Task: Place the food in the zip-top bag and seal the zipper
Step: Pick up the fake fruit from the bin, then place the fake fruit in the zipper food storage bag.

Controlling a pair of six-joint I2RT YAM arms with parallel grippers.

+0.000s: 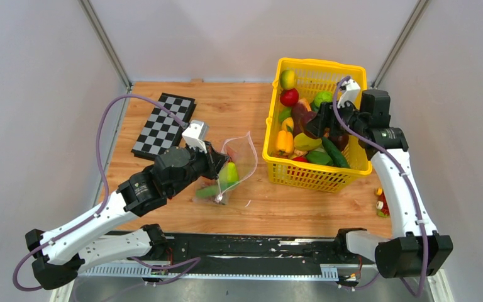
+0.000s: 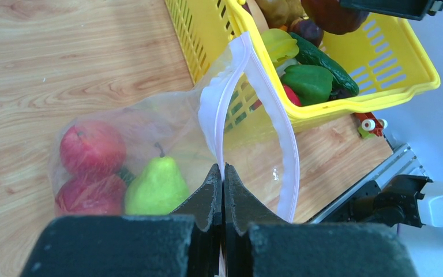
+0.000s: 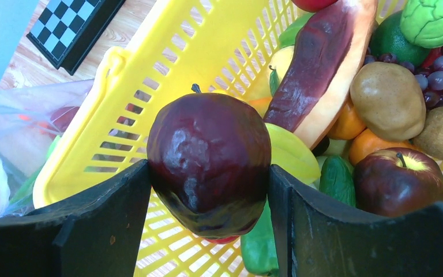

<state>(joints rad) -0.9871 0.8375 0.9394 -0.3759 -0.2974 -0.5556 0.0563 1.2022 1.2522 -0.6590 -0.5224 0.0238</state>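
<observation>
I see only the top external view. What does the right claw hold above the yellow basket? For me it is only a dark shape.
Observer: The right claw is shut on a dark red apple.
Operator: Does the left claw have the bag?
Observer: Yes. The left claw is shut on the zipper of the zip-top bag; the mouth is open.
Operator: What lies inside?
Observer: One red apple, a second red apple and a green pear.
</observation>
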